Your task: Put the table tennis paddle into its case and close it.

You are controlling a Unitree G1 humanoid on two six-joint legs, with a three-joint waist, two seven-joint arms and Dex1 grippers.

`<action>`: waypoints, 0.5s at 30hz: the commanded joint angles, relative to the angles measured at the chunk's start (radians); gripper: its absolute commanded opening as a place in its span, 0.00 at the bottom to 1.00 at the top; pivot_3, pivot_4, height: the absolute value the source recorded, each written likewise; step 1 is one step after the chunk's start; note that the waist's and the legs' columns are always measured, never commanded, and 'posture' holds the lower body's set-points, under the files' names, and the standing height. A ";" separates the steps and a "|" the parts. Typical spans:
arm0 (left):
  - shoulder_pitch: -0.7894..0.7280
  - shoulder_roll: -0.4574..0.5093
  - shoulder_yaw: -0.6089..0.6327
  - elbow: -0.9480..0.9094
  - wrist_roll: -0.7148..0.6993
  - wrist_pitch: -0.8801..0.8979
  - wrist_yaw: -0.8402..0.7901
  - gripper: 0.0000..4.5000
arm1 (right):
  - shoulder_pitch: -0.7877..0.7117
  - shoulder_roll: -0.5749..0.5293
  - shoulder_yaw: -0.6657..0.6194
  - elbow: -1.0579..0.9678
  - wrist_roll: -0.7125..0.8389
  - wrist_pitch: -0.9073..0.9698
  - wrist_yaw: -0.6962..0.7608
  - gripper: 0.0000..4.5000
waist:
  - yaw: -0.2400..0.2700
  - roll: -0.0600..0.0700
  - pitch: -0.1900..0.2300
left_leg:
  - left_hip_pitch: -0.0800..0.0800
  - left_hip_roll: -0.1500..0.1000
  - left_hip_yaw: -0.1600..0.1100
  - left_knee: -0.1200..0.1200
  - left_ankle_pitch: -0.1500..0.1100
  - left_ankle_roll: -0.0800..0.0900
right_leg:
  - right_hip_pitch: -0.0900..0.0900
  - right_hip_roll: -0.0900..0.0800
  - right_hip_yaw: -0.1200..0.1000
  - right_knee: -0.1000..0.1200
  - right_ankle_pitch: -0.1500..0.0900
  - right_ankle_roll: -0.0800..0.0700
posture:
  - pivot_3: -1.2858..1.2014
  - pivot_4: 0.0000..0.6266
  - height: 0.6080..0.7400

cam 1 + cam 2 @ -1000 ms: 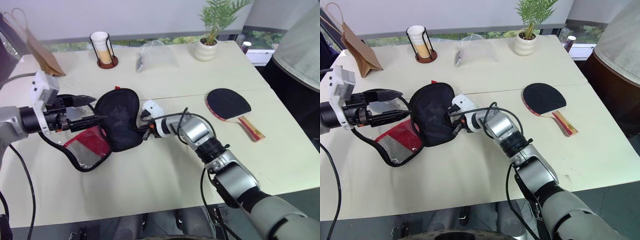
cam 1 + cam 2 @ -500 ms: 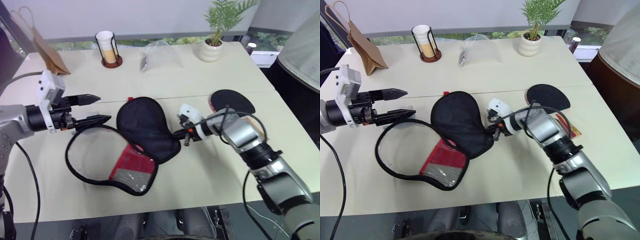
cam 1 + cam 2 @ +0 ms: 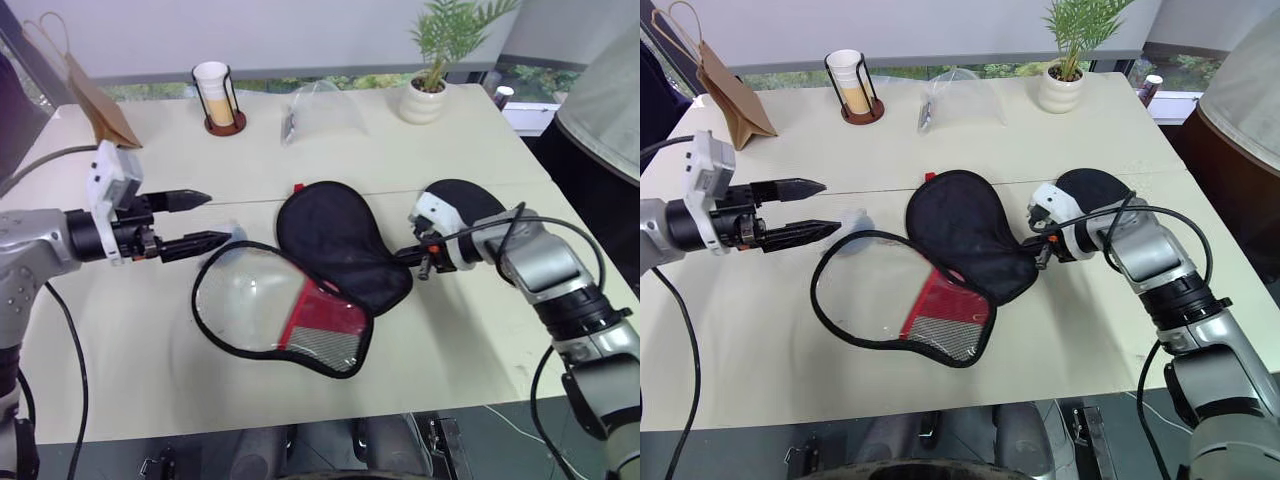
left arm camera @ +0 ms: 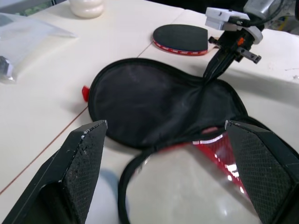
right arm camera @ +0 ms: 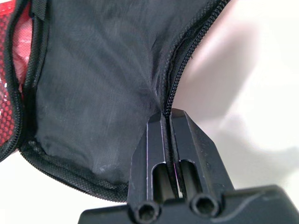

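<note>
Head view: the right gripper's jaws are clenched on the case's zipper rim; the left gripper gapes beside its open mouth; the table tennis paddle waits on the tabletop. Right wrist view: rim pinched. The case is laid open; fetching the paddle seems next.

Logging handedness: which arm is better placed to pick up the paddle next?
Right, probably. The right claw sits beside the paddle but is shut on the case; the open left claw is far across.
</note>
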State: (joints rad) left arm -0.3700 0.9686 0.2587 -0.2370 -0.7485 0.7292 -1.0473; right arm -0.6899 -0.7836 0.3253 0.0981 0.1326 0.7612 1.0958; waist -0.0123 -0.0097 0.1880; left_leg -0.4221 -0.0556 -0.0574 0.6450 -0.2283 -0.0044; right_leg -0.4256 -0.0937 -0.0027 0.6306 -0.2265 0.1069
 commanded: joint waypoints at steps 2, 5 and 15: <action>-0.035 -0.002 -0.004 0.005 0.011 -0.025 -0.009 0.93 | 0.023 -0.018 -0.039 -0.042 0.013 0.023 -0.001 0.00 | 0.000 0.000 0.000 | 0.000 0.000 0.000 0.000 0.000 0.000 | 0.000 0.000 0.000 0.000 0.000 0.000 | 0.52 0.24 1.00; -0.044 -0.008 -0.013 0.010 0.018 -0.026 -0.014 0.93 | 0.036 -0.008 -0.050 -0.041 0.013 0.035 -0.015 0.00 | -0.001 0.000 0.000 | 0.000 0.000 0.000 0.000 0.000 0.000 | 0.000 0.000 0.000 0.000 0.000 0.000 | 0.52 0.24 1.00; -0.058 -0.030 -0.038 0.017 0.023 -0.031 -0.023 0.93 | 0.025 -0.097 -0.214 -0.136 0.069 0.139 -0.062 0.99 | 0.003 0.000 0.000 | -0.001 0.000 0.000 0.000 0.000 0.000 | 0.000 -0.001 0.000 0.000 0.000 0.000 | 0.52 0.24 1.00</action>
State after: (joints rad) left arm -0.4084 0.9401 0.2144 -0.2125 -0.7258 0.7145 -1.0659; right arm -0.6492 -0.8387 0.1797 0.0023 0.1887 0.8913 1.0416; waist -0.0090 -0.0093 0.1883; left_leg -0.4234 -0.0557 -0.0575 0.6456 -0.2283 -0.0043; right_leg -0.4260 -0.0943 -0.0029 0.6304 -0.2265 0.1070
